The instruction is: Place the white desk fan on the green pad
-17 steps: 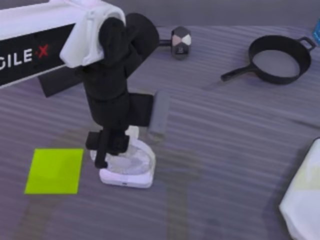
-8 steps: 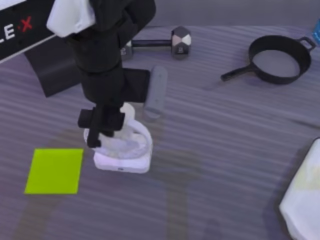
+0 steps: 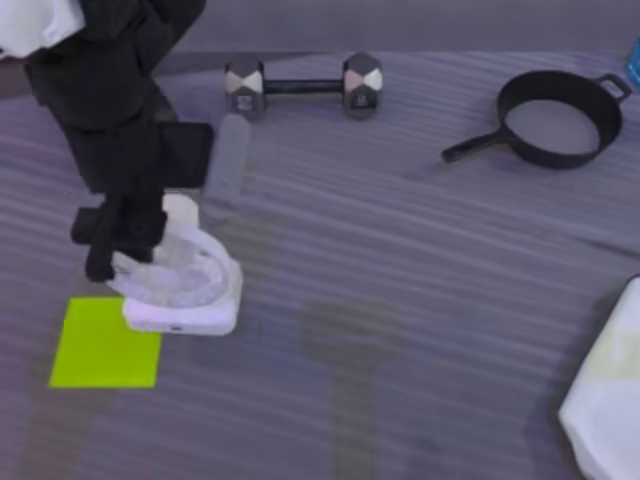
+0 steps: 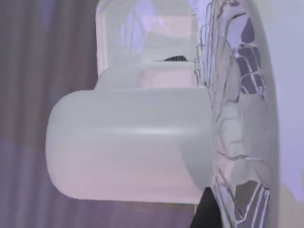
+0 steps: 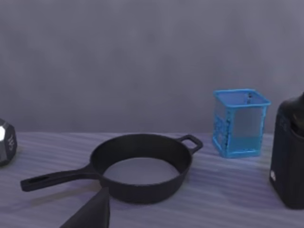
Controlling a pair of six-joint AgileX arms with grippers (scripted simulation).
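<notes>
The white desk fan (image 3: 182, 290) hangs in my left gripper (image 3: 125, 262), which is shut on its round grille and rear motor housing. Its rounded square base overlaps the upper right corner of the green pad (image 3: 98, 345), a flat yellow-green square at the table's left front. The left wrist view is filled by the cylindrical housing of the fan (image 4: 128, 142) and its translucent grille, with one dark fingertip (image 4: 206, 213) against the grille. My right arm does not show in the top view; its wrist camera looks across the table at the skillet.
A dumbbell (image 3: 303, 85) lies at the back, a black skillet (image 3: 560, 118) at the back right. A black box (image 3: 185, 155) sits behind the fan. A large faceted white object (image 3: 610, 400) fills the right front. A blue basket (image 5: 240, 122) stands behind the skillet.
My left gripper has carried the fan to the left, from the middle of the table until its base overlaps the green pad's corner. The dumbbell is now uncovered.
</notes>
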